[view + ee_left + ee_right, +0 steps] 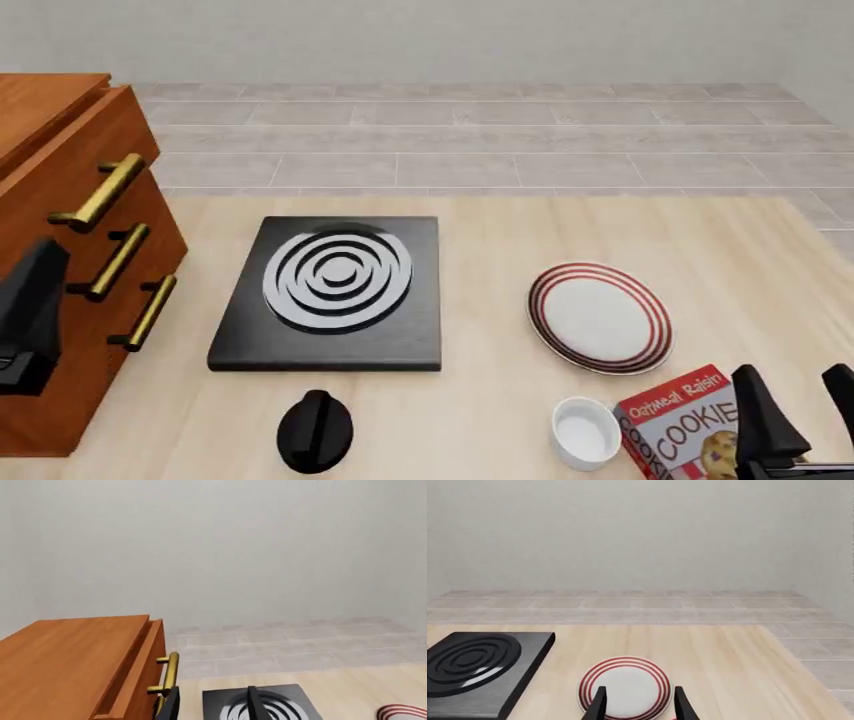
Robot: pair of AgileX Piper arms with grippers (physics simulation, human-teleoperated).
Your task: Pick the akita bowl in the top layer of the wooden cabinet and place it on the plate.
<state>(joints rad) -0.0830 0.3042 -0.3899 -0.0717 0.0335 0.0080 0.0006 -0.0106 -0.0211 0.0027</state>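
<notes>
Showing wooden cabinet (60,250) cut off at left, top layer (80,165) slightly ajar, bowl unseen, both grippers parted, empty.

The cabinet (60,260) at the left edge of the frame is reddish-brown wood with brass-coloured bar handles (100,192). Left of centre sits a black stove slab (334,292) with white spiral rings on it. The plate (599,317), right of centre, is white with thin red rings round the rim. Bottom of the frame: a plain white cup (586,432), a black knob (315,431), and a red cookie box (681,425) with white lettering. The table (481,240) is pale light wood, and the floor behind is grey tile.
</notes>
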